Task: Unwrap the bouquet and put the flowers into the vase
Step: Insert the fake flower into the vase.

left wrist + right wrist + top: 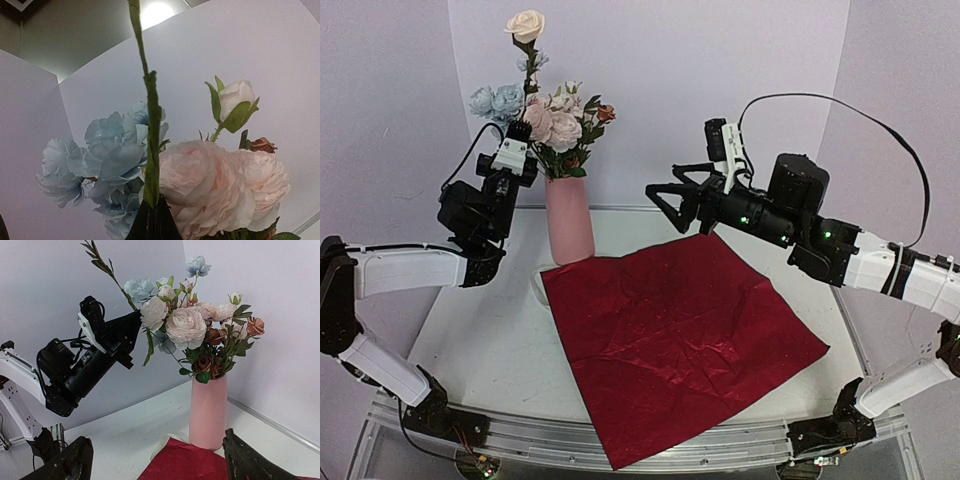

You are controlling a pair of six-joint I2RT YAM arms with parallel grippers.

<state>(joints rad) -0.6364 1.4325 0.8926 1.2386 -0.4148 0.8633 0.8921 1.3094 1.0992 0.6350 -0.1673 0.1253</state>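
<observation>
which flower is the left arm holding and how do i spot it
Find the salmon-pink vase beside the red wrapping paper. Above its bunch of pink and blue blooms, one cream rose sticks up on a long thin stem pinched in the left end effector. It alone tops all the others.

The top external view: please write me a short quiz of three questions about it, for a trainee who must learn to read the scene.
1. True or false: the red wrapping paper is wrapped round the flowers in the vase.
2. What do the left fingers pinch? A) the rim of the vase B) the stem of the cream rose C) a corner of the paper
3. Fill in: the right fingers stand ____ above the paper and hold nothing.

Key: 1 false, it lies spread flat on the table; 2 B; 3 open.
</observation>
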